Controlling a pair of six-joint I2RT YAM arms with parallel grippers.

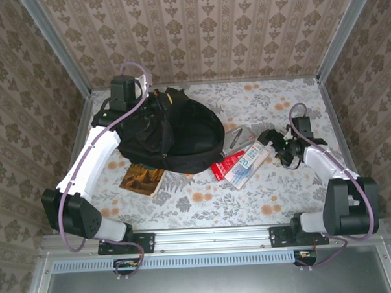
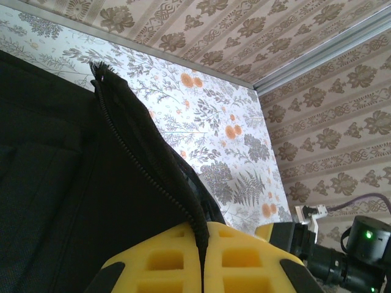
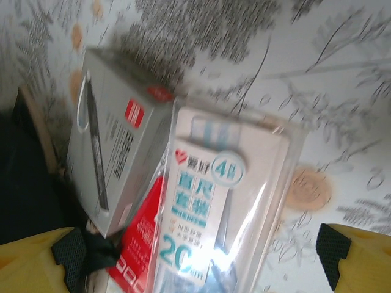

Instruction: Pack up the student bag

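Flowered table (image 1: 263, 202) carries the student bag (image 1: 175, 131) toward its far-left corner, black and slumped open. At the bag's far-left rim the left gripper (image 2: 201, 244) is clamped tight on the zip edge. The right gripper (image 3: 198, 262) hangs with jaws wide apart over a ruler pack (image 1: 247, 164) beside the bag, not touching the bag.

Table (image 1: 271, 104), floral cloth: black bag (image 1: 175, 131) left of centre, with a brown book (image 1: 144, 180) at its near edge, partly under it. Just right of the bag: grey box (image 1: 237, 139), red pack (image 1: 223, 166), and a clear ruler pack (image 1: 249, 162) overlapping the red one.
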